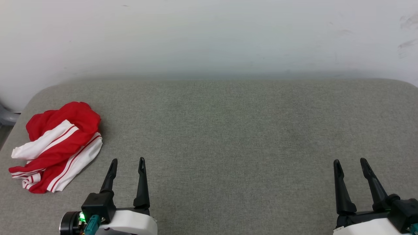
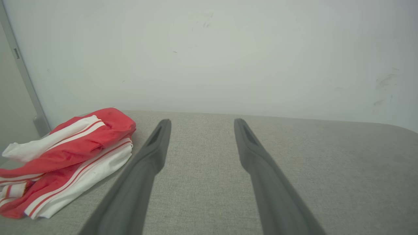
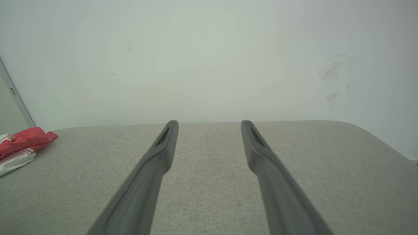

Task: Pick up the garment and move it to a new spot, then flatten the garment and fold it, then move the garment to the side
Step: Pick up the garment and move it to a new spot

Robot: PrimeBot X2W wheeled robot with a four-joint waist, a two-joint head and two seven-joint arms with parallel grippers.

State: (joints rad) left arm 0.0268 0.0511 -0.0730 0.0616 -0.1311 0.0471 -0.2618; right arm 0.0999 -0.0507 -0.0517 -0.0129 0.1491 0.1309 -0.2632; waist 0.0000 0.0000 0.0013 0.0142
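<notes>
The garment [image 1: 57,147] lies crumpled in a red and white heap near the left end of the grey padded surface [image 1: 228,137]; its lettering is hidden in the folds. In the left wrist view the garment [image 2: 65,160] sits just left of my fingers, apart from them. Far off at the left edge of the right wrist view, the garment [image 3: 21,148] is small. My left gripper [image 1: 128,162] stands open at the lower left, a little right of the heap. My right gripper [image 1: 350,162] stands open at the lower right. Both hold nothing.
A pale wall [image 1: 209,36] runs behind the surface. The surface has rounded far corners and drops off at its left edge beside the garment. A grey metal post [image 2: 23,75] stands at the far left.
</notes>
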